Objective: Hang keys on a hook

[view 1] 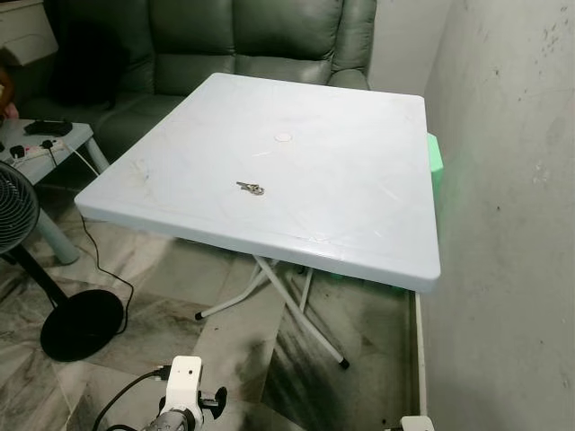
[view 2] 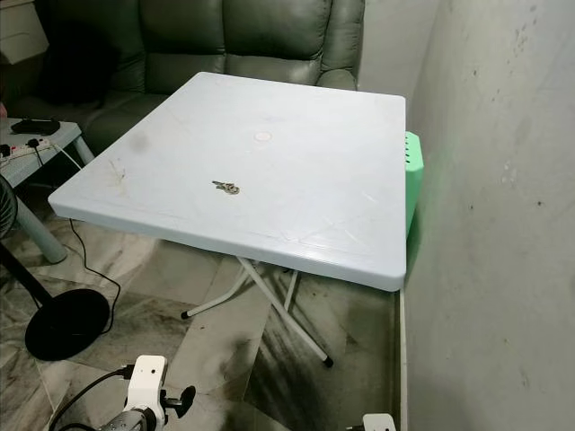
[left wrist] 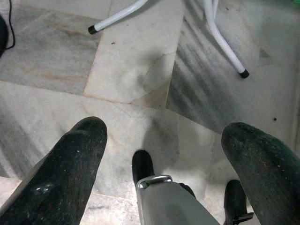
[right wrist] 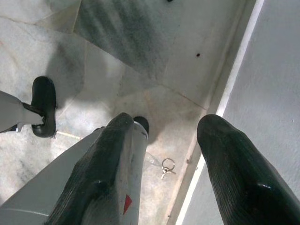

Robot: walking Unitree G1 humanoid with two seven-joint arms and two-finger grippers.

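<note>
A small bunch of keys (view 1: 251, 188) lies on the white folding table (view 1: 359, 215), a little left of its middle. Both arms hang low in front of the table, well below its top. In the left wrist view my left gripper (left wrist: 164, 136) is open over the marble floor, with nothing between its fingers (left wrist: 77, 154). My right gripper (right wrist: 164, 124) is open too, pointing down at the floor beside the wall. A small metal ring with a key-like piece (right wrist: 167, 166) lies on the floor near the skirting.
A stained wall (view 1: 512, 224) runs along the table's right side, with a green chair (view 1: 436, 166) wedged between them. A green sofa (view 1: 252, 45) stands behind the table. On the left are a standing fan (view 1: 13, 211), its black base (view 1: 81, 323) and a low side table (view 1: 54, 144).
</note>
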